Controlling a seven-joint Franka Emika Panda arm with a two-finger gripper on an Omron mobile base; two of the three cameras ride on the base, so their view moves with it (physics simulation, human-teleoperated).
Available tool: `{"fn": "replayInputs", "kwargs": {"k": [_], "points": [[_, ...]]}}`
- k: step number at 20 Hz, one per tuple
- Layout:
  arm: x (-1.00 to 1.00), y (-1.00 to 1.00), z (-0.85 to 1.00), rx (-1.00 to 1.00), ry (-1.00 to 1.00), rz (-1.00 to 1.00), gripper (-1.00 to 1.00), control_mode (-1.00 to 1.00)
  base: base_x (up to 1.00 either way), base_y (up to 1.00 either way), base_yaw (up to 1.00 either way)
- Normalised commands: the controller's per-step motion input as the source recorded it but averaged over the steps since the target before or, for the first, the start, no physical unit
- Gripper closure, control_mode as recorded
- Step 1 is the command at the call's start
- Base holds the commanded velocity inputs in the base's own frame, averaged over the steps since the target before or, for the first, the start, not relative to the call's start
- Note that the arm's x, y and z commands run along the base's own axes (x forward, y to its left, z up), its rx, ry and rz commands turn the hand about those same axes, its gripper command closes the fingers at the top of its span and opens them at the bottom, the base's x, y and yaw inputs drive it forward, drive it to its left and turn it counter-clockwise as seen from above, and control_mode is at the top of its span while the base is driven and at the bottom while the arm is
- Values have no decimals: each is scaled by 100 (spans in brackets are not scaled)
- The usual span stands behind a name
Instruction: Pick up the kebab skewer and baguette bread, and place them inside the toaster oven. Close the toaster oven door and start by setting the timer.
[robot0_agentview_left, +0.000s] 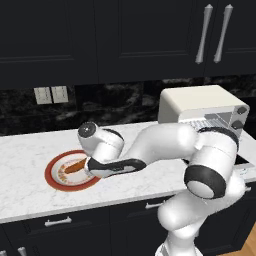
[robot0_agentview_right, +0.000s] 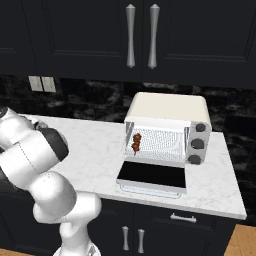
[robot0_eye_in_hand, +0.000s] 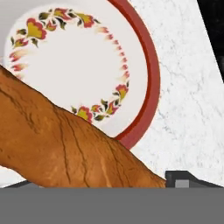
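Kebab skewer (robot0_agentview_right: 136, 141), a short stick of dark red-brown chunks, already lies on the wire rack inside the cream-white boxy toaster oven (robot0_agentview_right: 167, 107), towards the left side of the cavity. The oven stands at the right end of the white marble counter (robot0_agentview_right: 95, 150), against the back wall. Its dark glass toaster oven door (robot0_agentview_right: 152, 175) is folded down flat towards the counter's front edge.

Long orange-brown baguette bread (robot0_eye_in_hand: 61, 140) is held above a round white plate with a red rim and a floral ring (robot0_eye_in_hand: 151, 74), placed left of centre on the counter, nearer the front edge. In the left base view the loaf (robot0_agentview_left: 75, 166) runs obliquely across the plate (robot0_agentview_left: 52, 172).

Two-finger gripper (robot0_agentview_left: 89, 166) is up above the plate, holding the loaf. In the hand view the crust sits between the dark finger tips (robot0_eye_in_hand: 183, 178). Jaws are closed on the baguette.

Step in hand, by judgement: carrying the baguette, second item of two. Door and timer not yet attended to.

Next move calls for: keep hold of the loaf, carry right along the counter, and enter the cavity beside the skewer without knocking it.
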Motion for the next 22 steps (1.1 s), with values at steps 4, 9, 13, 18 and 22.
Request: {"fn": "replayInputs", "kwargs": {"k": [4,9,13,18,22], "points": [[-97,-100,73,16,-4,-15,100,-100,0,0,0],[-61,-100,73,16,2,-24,100,-100,0,0,0],[-48,-100,61,14,1,-24,100,-100,0,0,0],[-21,-100,48,9,0,-21,100,-100,0,0,0],[0,-100,40,5,4,-22,100,-100,0,0,0]]}}
